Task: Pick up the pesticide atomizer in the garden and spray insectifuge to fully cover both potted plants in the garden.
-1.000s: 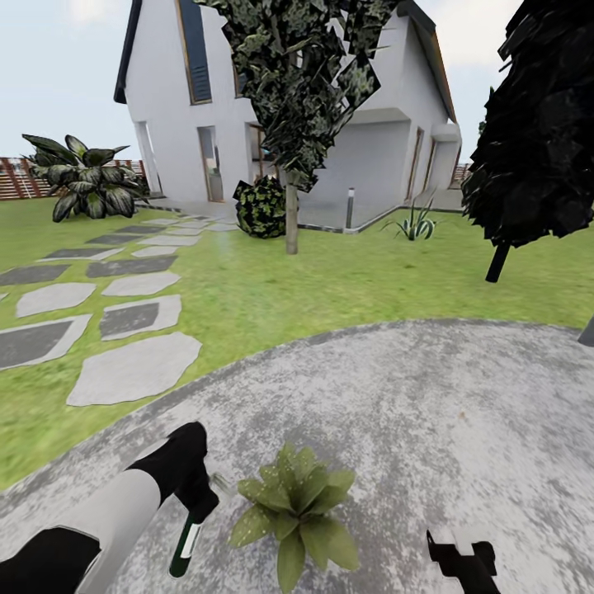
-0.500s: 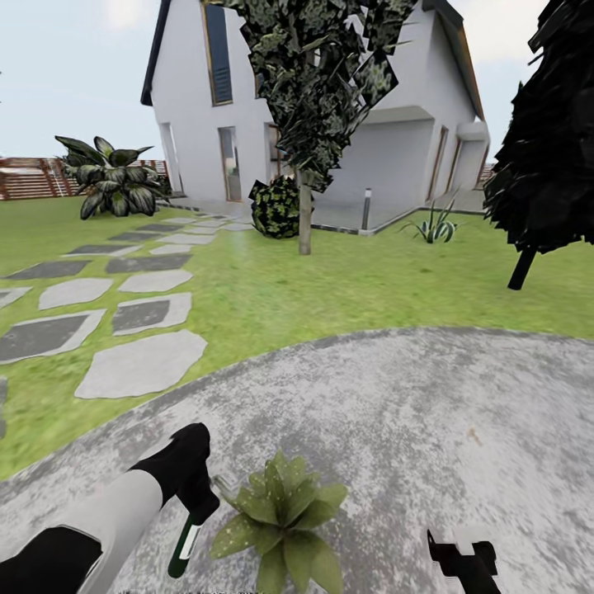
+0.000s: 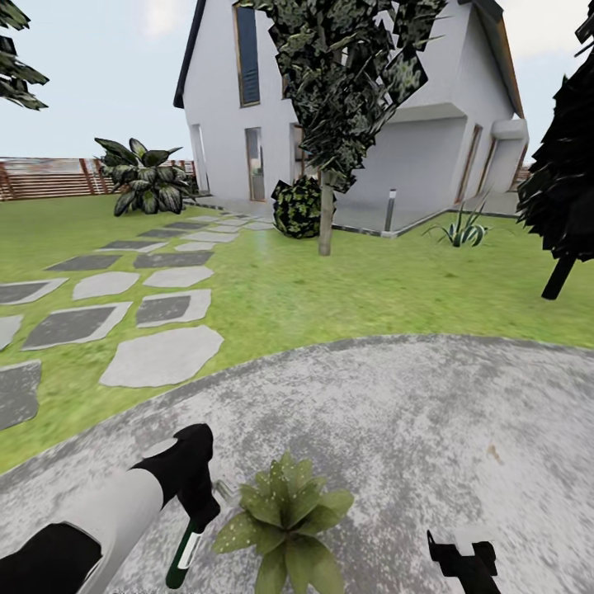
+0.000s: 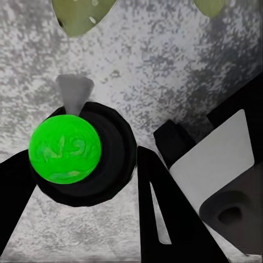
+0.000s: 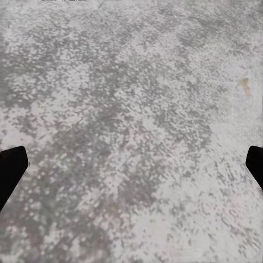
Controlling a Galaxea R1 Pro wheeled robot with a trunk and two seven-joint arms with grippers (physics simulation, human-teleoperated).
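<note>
One potted plant [image 3: 285, 516] with pointed green leaves dotted by whitish insectifuge specks stands on the grey patio just in front of me. My left gripper [image 3: 198, 505] hangs right beside its leaves, shut on the pesticide atomizer [image 3: 183, 551], a dark bottle with a white and green label. In the left wrist view the atomizer [image 4: 64, 150] shows a bright green round top with a grey nozzle, held between black fingers [image 4: 164, 219], and leaf tips [image 4: 82, 13] lie beyond it. My right gripper [image 3: 462, 561] is open over bare patio, its jaws wide apart. The second potted plant is out of view.
The round grey stone patio [image 3: 429, 429] borders grass. Stepping stones [image 3: 161, 359] run off to the left toward a white house [image 3: 346, 124]. A thin tree [image 3: 326, 223], a dark tree [image 3: 561, 272], a grey post [image 3: 389, 210] and a brown fence [image 3: 49, 177] stand farther off.
The whole head view has shifted, so the house and stones now sit further right in the picture. Both arms, the atomizer and the plant keep their places relative to me.
</note>
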